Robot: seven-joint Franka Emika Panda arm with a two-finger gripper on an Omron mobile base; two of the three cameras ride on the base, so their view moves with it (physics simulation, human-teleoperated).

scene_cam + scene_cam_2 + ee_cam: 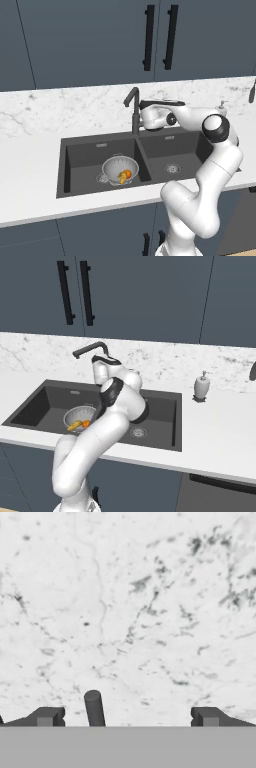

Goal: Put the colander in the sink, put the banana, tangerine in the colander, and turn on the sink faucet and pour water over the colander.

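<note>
A: Start with the left base view. Where is the colander?

B: The colander [119, 169] sits in the left basin of the sink [80, 165], just right of the drain. The banana [121, 177] and the tangerine [127, 173] lie inside it, touching each other. The arm reaches across to the sink faucet [134, 107], and the end effector [142, 112] is right beside the faucet's stem, behind the divider.

A: And the right base view?

B: Same layout from the other side. The colander [80, 418] rests in the far-left basin with the banana [74, 426] and tangerine [86, 424] in it. The faucet's [91, 349] spout points left, out over that basin. A white soap dispenser [202, 387] stands on the counter [220, 426] to the right of the sink [35, 406].

A: The hand view?

B: The two fingertips [47, 717] stand wide apart, so the end effector [127, 717] is open. A small dark cylinder [94, 708] rises between them, nearer the left one, not touched by either. Behind it is marble [130, 612].
</note>
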